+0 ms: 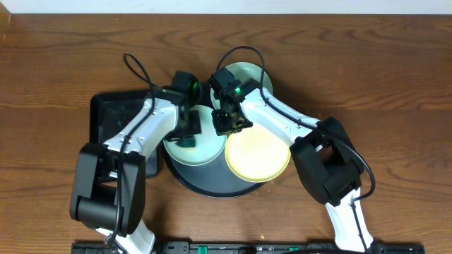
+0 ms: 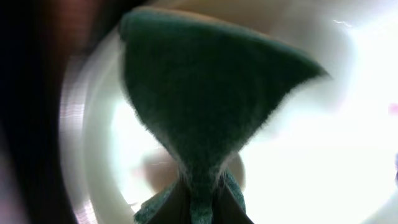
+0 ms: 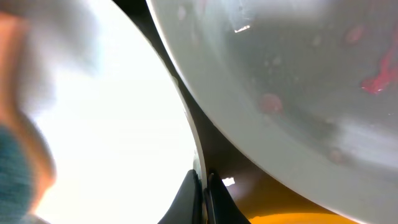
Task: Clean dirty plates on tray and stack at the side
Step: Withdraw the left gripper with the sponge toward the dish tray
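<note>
The round black tray (image 1: 185, 176) holds three plates. A mint plate (image 1: 205, 149) lies at its left, a yellow plate (image 1: 258, 155) at its right, and a second mint plate (image 1: 253, 76) at the back. My left gripper (image 1: 189, 132) is shut on a green sponge (image 2: 211, 106) that is pressed onto the left mint plate (image 2: 348, 124). My right gripper (image 1: 227, 125) is shut on that plate's right rim (image 3: 194, 149). The right wrist view shows the back mint plate (image 3: 298, 74) with red stains and a strip of the yellow plate (image 3: 280, 218).
A smaller black rectangular tray (image 1: 113, 113) lies left of the round tray, partly under my left arm. Brown wooden table (image 1: 395, 85) surrounds everything.
</note>
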Robot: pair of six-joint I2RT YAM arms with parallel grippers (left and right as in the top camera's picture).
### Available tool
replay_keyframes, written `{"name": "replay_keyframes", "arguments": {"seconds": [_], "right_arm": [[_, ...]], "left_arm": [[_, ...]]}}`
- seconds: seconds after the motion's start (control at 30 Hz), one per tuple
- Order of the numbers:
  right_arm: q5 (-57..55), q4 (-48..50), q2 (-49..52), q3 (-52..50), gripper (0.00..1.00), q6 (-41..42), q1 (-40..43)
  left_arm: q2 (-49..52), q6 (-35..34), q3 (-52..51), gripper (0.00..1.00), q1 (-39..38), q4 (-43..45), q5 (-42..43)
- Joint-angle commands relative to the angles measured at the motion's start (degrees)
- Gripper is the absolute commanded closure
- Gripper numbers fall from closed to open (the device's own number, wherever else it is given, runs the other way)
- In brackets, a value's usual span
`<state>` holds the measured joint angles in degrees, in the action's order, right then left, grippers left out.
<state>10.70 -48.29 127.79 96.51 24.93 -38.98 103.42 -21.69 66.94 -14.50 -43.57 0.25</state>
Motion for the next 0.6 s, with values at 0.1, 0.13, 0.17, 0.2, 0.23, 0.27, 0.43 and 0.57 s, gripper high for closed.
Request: {"name": "replay_keyframes", "arguments": {"seconds": [0.1, 0.13, 0.17, 0.2, 0.23, 0.27, 0.43, 0.57], "right_arm": [[-1.0, -0.4, 1.8, 0.1, 0.99, -0.3, -0.4], [-1.0, -0.4, 1.8, 0.1, 0.99, -0.3, -0.4], [-1.0, -0.4, 1.8, 0.1, 0.99, -0.3, -0.4], [-1.0, -0.4, 1.8, 0.1, 0.99, -0.3, -0.4], [-1.0, -0.4, 1.8, 0.1, 0.99, -0.3, -0.4], [-1.0, -0.4, 1.8, 0.1, 0.99, -0.3, -0.4], [-1.0, -1.2, 2.0, -0.2, 0.99, -1.4, -0.5], [-1.0, -1.0, 2.7, -0.6, 0.99, -1.4, -0.4]], "left_arm": [[0.5, -2.6, 9.5, 0.93, 1.5, -7.9, -7.4], [0.5, -2.6, 11.0, 0.93, 1.7, -9.7, -7.4], [0.5, -2.4, 12.4, 0.93, 2.0, -11.2, -7.4], [0.5, -1.9, 14.1, 0.93, 2.3, -13.1, -7.4], [0.5, -1.2, 16.0, 0.92, 2.8, -15.0, -7.4], [0.5, -1.0, 18.2, 0.93, 3.5, -17.3, -7.4], [0.5, 1.4, 28.3, 0.93, 8.7, -27.5, -7.4], [0.2, 5.8, 33.6, 0.92, 13.9, -32.5, -7.4]]}}
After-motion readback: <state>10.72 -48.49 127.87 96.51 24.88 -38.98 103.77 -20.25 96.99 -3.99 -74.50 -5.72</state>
